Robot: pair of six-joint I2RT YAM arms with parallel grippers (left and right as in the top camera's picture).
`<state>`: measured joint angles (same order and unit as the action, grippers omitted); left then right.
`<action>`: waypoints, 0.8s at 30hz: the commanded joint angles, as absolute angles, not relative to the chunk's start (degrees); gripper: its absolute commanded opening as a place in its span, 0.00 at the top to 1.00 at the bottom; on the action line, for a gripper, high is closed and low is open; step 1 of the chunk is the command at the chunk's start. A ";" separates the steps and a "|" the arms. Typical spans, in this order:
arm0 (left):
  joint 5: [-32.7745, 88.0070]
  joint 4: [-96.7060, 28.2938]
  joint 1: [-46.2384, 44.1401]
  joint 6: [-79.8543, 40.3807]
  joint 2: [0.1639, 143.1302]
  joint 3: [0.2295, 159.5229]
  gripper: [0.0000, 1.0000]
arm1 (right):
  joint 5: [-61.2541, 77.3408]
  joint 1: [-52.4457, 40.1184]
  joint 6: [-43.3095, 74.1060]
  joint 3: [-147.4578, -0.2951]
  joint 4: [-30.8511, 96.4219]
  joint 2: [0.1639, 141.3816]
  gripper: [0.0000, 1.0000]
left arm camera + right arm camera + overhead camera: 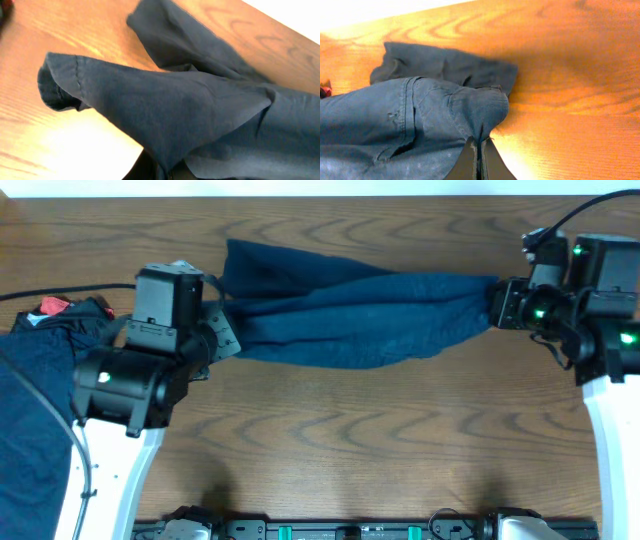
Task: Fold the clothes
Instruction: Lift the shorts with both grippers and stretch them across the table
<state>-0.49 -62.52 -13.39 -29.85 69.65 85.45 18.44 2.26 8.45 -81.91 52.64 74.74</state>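
Note:
A dark navy-blue garment (pixel 350 315) hangs stretched across the wooden table between my two grippers. My left gripper (pixel 228 332) is shut on its left end, my right gripper (pixel 497 302) on its right end. In the left wrist view the cloth (pixel 175 110) fills most of the picture and runs down into my gripper (pixel 167 172), whose fingers are mostly hidden. In the right wrist view my gripper (pixel 480 150) pinches a fold of the garment (pixel 420 125). More of the clothes lie in a navy pile (pixel 30 410) at the left edge, with a red piece (pixel 52 305) on top.
A black cable (pixel 40 293) runs in from the left behind the pile. The table's far edge (pixel 400 194) is close behind the garment. Arm bases and a dark rail (pixel 340 530) line the front edge.

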 commanded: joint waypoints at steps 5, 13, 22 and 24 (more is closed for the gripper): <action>-11.66 -66.65 -14.46 -24.05 69.06 97.67 0.94 | 13.32 2.22 7.16 -93.34 56.49 72.79 0.99; -15.88 -70.94 -15.64 -21.52 67.64 110.26 0.94 | 13.47 2.20 6.59 -105.62 63.42 72.75 0.99; -16.21 -74.72 -15.62 -21.02 65.76 116.11 0.94 | 12.75 2.24 9.61 -114.63 71.92 72.75 0.98; -16.21 -75.88 -15.62 -21.06 66.81 116.11 0.94 | 10.22 2.24 11.90 -114.63 73.65 73.45 0.99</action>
<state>-9.41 -74.91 -16.40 -22.11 66.19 115.20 19.49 1.61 8.99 -113.84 72.95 72.58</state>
